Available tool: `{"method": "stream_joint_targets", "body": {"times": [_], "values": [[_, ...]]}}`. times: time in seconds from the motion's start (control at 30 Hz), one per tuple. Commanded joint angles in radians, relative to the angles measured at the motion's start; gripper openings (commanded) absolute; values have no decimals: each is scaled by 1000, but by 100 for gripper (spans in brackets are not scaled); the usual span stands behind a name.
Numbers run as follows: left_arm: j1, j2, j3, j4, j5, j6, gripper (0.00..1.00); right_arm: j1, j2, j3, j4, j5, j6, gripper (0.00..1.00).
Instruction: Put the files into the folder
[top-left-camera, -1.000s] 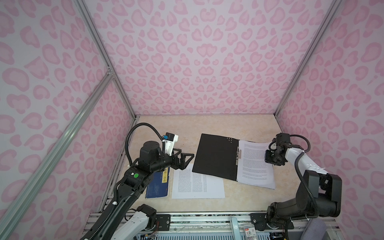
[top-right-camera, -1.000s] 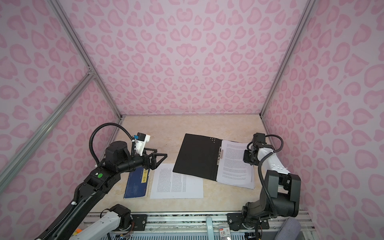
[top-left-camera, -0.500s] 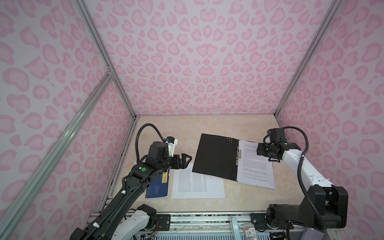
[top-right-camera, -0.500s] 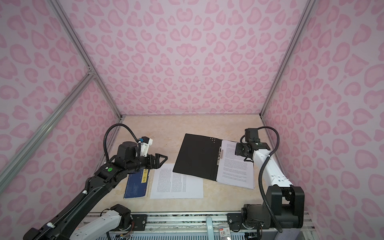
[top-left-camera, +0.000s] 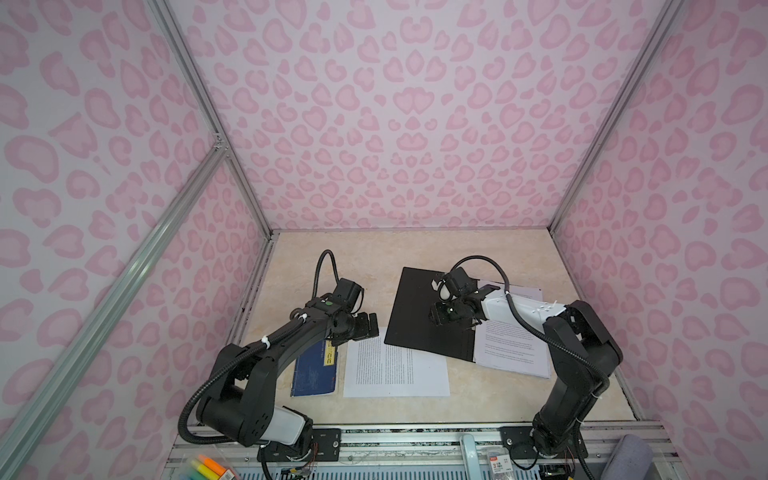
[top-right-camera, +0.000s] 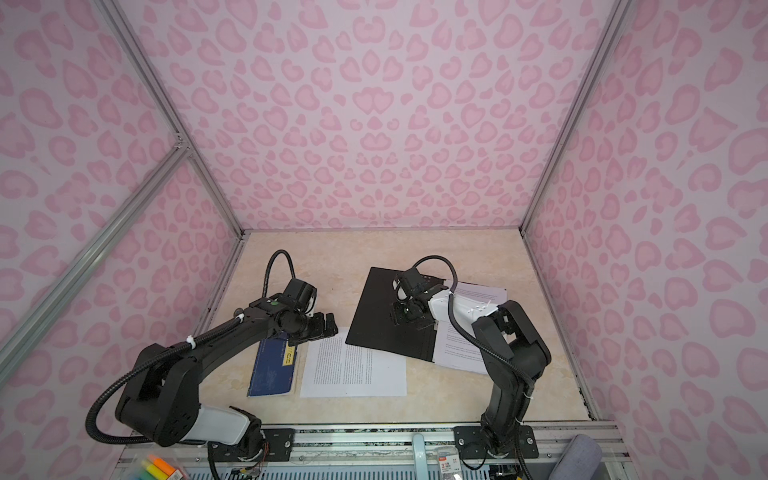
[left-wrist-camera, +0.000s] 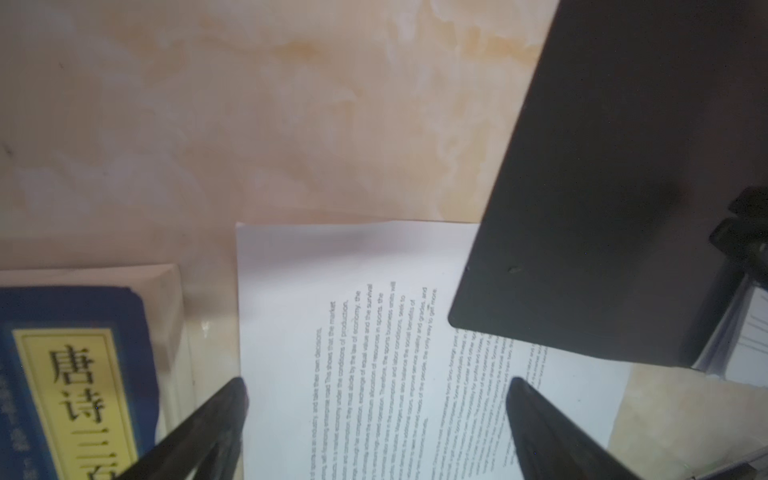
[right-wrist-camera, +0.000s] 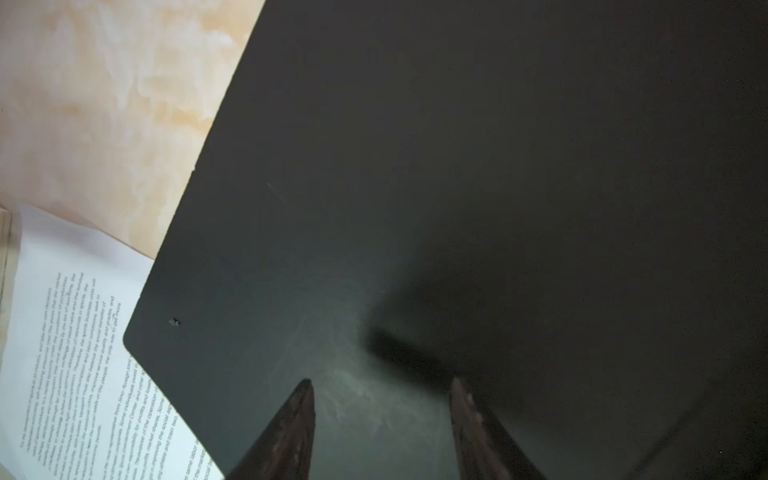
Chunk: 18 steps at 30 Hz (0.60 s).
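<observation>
The folder (top-left-camera: 415, 328) lies open on the surface (top-left-camera: 415, 253), right of the middle, black inside up, so its outer face is hidden. The files (top-left-camera: 513, 345) sit stacked on its right half, but the right arm crosses their far end and the spine. I cannot count the sheets or make out any fastener. One loose sheet (top-left-camera: 395, 368) lies outside, in front of the folder, its far right corner tucked under the folder's near left corner. Just left of it is a blue book (top-left-camera: 313, 372), its far end covered by the left arm. The left pincer (left-wrist-camera: 376, 386) hangs spread wide over the loose sheet's far left part, holding nothing. The right pincer (right-wrist-camera: 381, 383) is over the black left flap, fingers apart with nothing between. Its tips are lost against the black in both top views, and I cannot tell whether they touch the flap.
</observation>
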Motion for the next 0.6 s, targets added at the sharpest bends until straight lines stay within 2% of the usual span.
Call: {"method": "stream_joint_targets", "body": {"times": [0.0,0.43,0.57], "values": [[0,57,48,-3,-79,-13,98,7,18,-18,66,-53,3,51],[1,208,155,-39,-149,15,98,8,61,-39,29,-139,-9,33],[1,247,171,-48,-159,24,98,7,80,-38,34,-153,-2,24]]}}
